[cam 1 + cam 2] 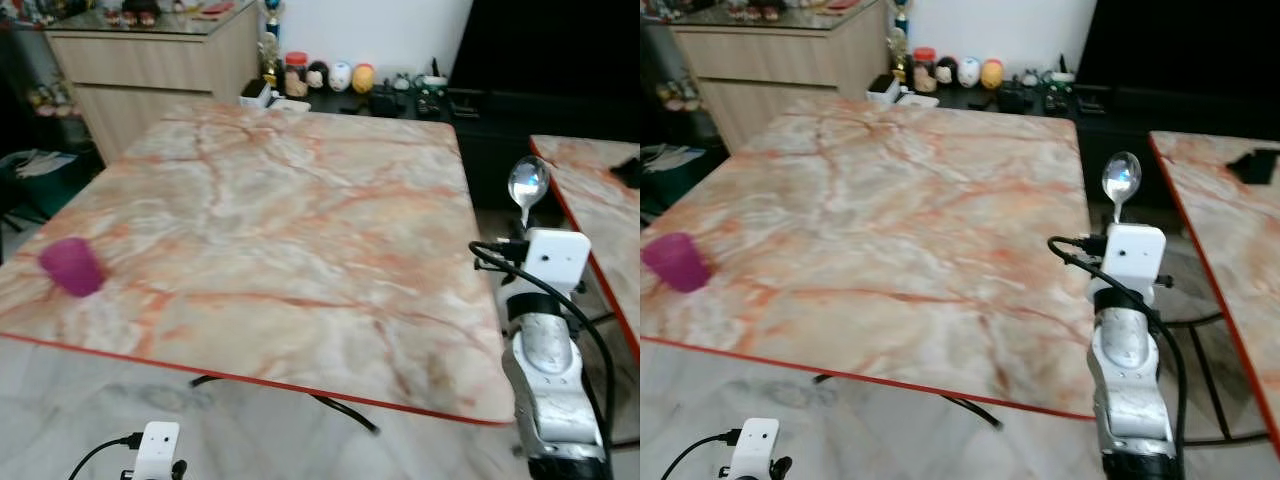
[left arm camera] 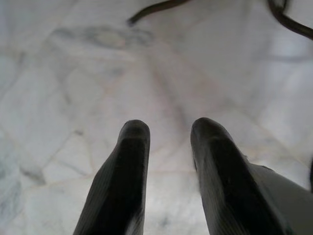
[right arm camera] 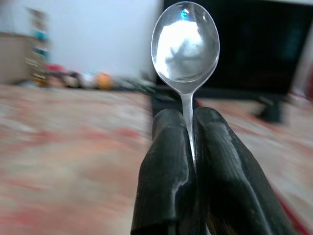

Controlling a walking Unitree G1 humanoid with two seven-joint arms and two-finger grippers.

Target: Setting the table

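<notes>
The spoon [image 3: 185, 41] stands straight up with its shiny bowl on top, and my right claw [image 3: 188, 122] squeezes its thin handle between the two black fingers. In the head views the spoon [image 1: 527, 183] is up in the air, just past the right edge of the big marble worktop [image 1: 270, 230], over the gap before a second worktop [image 1: 600, 200].

I think my job now is to lay the spoon down flat on the second worktop. To do it well, I should swing the arm right so the spoon is over the marble and not over the gap. Then I should tip it down slowly until the handle lies low and level, and only then let go, so it does not drop and bounce. I should keep it well in from the red edge.

A pink cup [image 1: 71, 266] sits far away near the left edge. It may be lying on its side, but it is too small for me to be sure.

My left claw [image 2: 168, 142] hangs low over the pale floor [image 2: 73, 73], holding nothing, with a small gap between its fingers.

Most of the spoon's handle is hidden inside my fingers, so I cannot see how much I am holding. The right wrist view is blurry behind the spoon. The second worktop is cut off at the side.
</notes>
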